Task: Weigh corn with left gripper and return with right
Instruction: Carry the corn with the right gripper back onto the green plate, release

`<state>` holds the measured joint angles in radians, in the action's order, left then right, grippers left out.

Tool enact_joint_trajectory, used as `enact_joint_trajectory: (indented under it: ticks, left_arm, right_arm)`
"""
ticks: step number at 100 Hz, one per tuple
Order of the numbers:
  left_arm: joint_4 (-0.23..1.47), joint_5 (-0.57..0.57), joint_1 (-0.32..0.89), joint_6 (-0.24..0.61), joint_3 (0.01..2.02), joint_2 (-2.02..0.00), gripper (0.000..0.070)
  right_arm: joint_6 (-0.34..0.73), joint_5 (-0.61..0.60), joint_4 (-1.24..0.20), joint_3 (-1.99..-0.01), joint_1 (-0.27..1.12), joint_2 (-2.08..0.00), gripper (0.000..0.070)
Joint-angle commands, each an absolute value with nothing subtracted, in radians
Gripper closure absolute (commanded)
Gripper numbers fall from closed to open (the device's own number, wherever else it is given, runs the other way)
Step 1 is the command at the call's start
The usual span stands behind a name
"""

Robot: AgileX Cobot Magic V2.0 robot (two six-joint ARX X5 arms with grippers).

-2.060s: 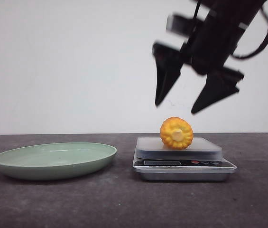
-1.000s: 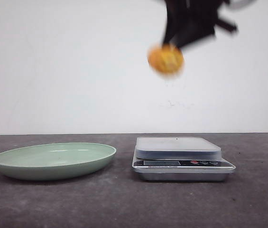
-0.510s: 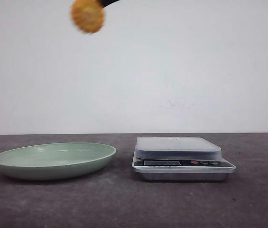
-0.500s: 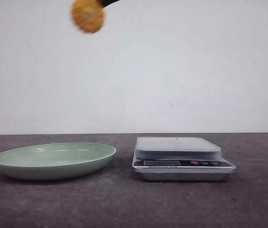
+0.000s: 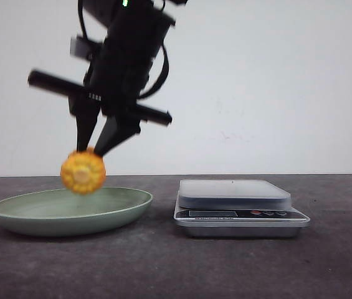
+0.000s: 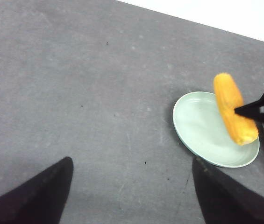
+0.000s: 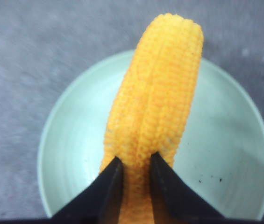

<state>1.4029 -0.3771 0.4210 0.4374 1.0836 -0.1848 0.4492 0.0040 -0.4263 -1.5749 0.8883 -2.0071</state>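
Return step in hand, by the look of it: right gripper (image 5: 95,148) clamped on the corn (image 5: 83,172), cob hanging just above the green plate (image 5: 126,208) toward the left side of the counter, scale (image 5: 238,205) bare near the middle; next move probably a short lowering into the dish and a parting of the fingers. Left gripper (image 6: 132,193) apart and holding nothing, off over the left part of the counter; only its fingertips in view; scale readout too small to read; gap between cob and plate hard to judge.
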Motion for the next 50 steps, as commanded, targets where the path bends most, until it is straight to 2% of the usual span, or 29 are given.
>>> enact_joint_trajectory:
  ticks: [1, 39, 43, 50]
  left_arm:
    - [1.397, -0.375, 0.424, 0.435, 1.095, -0.188, 0.0225]
    - [1.420, -0.375, 0.424, 0.431, 1.095, -0.188, 0.0225]
    - [1.420, -0.375, 0.424, 0.431, 1.095, -0.188, 0.0225]
    - [1.421, -0.375, 0.424, 0.431, 1.095, -0.188, 0.0225]
  right_arm:
    - [0.477, 0.012, -0.413, -1.599, 0.899, -2.037, 0.0700]
    - [0.506, 0.031, -0.419, -1.599, 0.903, -2.069, 0.0693]
    - [0.506, 0.032, -0.415, -1.599, 0.903, -2.069, 0.0649]
    - [0.506, 0.031, -0.407, -1.599, 0.903, -2.069, 0.0467]
